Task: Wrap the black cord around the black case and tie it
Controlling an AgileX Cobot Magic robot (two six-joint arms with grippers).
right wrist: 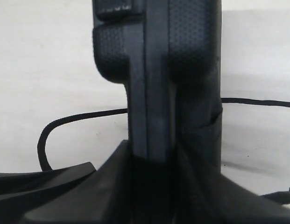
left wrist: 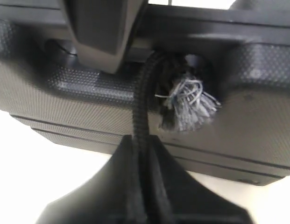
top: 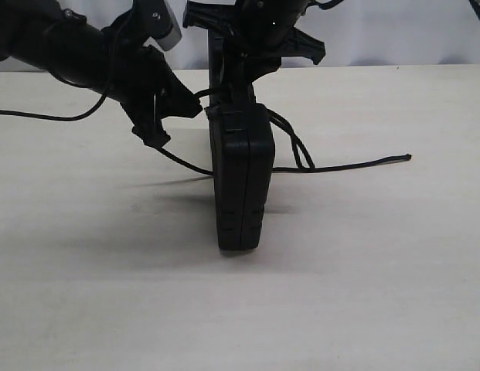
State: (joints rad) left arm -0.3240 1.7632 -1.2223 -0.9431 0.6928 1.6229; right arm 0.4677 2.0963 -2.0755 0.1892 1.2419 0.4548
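Seemingly mid-wrap: right tool (right wrist: 152, 149) clamps the case (top: 240, 178) upright, left tool (left wrist: 141, 144) pinches the cord (left wrist: 141, 100); next, pull it taut around.

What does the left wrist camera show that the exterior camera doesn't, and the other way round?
Only the left wrist view shows the frayed grey tuft of the black cord close up, against the pebbled surface of the black case. Only the exterior view shows the whole case standing on edge on the table, the right gripper holding it from above, and the cord's other end trailing right. Both show the case, the cord, and the left gripper shut on the cord.
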